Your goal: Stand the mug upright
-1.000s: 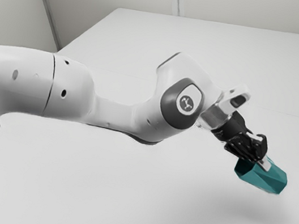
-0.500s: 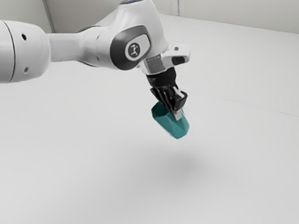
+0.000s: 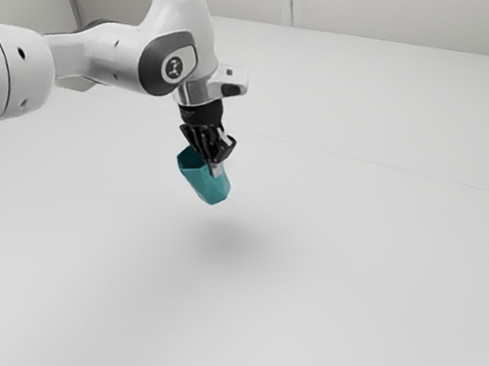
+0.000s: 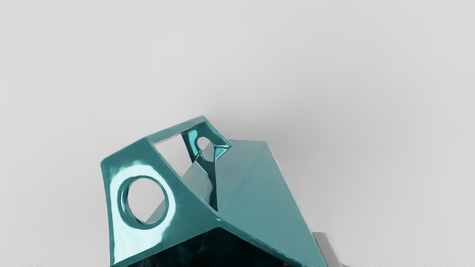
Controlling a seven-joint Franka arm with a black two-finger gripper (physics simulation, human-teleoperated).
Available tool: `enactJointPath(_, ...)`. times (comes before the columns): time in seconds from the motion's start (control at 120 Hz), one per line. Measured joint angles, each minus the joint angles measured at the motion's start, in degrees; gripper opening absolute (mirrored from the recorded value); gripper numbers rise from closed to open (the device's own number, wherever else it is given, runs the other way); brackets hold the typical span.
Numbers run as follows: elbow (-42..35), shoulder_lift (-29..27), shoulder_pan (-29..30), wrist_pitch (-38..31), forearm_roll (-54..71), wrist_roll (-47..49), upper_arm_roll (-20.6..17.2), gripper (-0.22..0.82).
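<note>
In the exterior view my gripper is shut on the teal faceted mug, holding it by the wall above the table. The mug leans, its open end up toward the exterior view's left and its base lower toward the right. Seen in the wrist view, the mug shows its angular handle with a round hole beside the dark opening. One grey finger of my gripper lies against the outside of the wall; the other finger is hidden by the mug.
The white tabletop extends beneath the mug, with a soft shadow on it below. A white panel stands behind the table, and grey walls are farther back.
My arm has swung toward the exterior view's left with the mug held. The hand has turned to point more steeply down, and the mug has tipped from nearly lying toward a steeper lean.
</note>
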State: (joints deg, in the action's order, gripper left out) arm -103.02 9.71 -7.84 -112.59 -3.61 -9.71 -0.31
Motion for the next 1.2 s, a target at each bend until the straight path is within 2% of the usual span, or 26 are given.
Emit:
enactJointPath(0.408, -9.3, -0.6, 0.3, -2.4, 3.8, -2.0, 0.0, -0.16)
enactJointPath(0.692, -10.0, 2.3, 0.3, -4.7, 4.0, -2.6, 0.0, -0.15)
enactJointPath(0.725, -10.0, 2.4, 0.3, -4.8, 4.0, -2.6, 0.0, -0.11)
enactJointPath(0.867, -10.0, 2.1, 0.3, -5.2, 4.0, -2.6, 0.0, 0.21)
enactJointPath(0.942, -10.0, 1.1, 0.3, -5.3, 3.9, -2.6, 0.0, 0.33)
enactJointPath(1.1, -9.5, -4.2, 0.3, -4.9, 3.2, -2.7, -0.3, 0.47)
enactJointPath(1.2, -5.2, -4.9, 0.1, -3.6, 2.0, -2.8, -0.2, 0.52)
